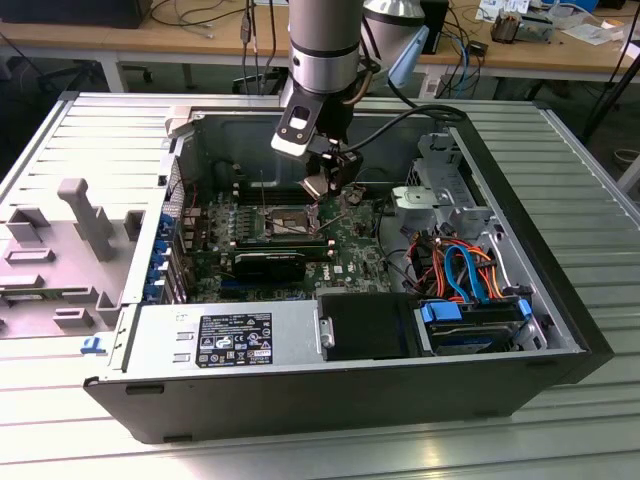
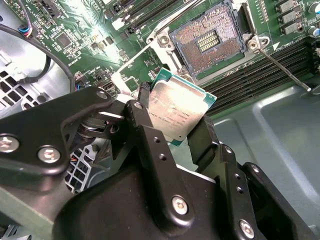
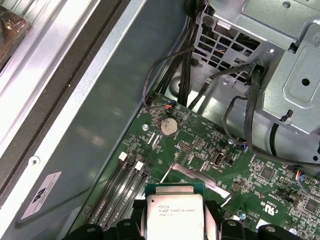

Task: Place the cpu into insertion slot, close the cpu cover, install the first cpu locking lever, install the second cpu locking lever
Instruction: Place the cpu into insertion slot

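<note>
Motherboard (image 2: 75, 40) beneath cpu (image 2: 177, 112), tilted in tool (image 2: 175, 115)

hand (image 2: 172, 116) clamps cpu (image 2: 181, 109) | insertion slot (image 2: 210, 42) uncovered | the two apparently apart

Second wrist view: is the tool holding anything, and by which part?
The tool holds the cpu by two opposite edges, one finger on each; it is not yet in the insertion slot.

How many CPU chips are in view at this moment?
1. In the second wrist view, the cpu is clamped in the gripper above the motherboard, apart from the insertion slot, whose contact field is bare.
</note>
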Controlling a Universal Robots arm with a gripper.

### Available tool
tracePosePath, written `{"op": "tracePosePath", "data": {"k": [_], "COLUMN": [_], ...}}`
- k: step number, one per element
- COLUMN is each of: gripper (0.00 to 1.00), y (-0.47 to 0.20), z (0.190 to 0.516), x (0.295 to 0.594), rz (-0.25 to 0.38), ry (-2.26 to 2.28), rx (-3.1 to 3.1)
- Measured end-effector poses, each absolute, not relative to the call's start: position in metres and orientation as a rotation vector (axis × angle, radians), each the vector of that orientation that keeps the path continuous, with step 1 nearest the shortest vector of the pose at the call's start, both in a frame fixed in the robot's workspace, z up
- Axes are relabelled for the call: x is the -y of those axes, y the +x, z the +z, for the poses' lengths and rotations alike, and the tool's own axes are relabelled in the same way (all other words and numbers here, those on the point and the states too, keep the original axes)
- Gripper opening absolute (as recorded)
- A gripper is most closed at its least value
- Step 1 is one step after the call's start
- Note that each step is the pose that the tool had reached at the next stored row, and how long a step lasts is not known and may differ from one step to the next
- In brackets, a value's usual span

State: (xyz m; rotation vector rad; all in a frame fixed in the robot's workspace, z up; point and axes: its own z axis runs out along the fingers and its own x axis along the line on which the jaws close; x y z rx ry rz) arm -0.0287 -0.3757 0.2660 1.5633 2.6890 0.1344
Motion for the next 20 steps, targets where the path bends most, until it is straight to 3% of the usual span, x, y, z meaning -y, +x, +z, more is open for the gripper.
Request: {"op": "tracePosePath", "data": {"k": [20], "gripper": [0.55], "y": [-0.0287], "z": [0.2655], "x": [0.3757], "rz": [0.131], "ry": [1.615], "rx": [-2.655]}}
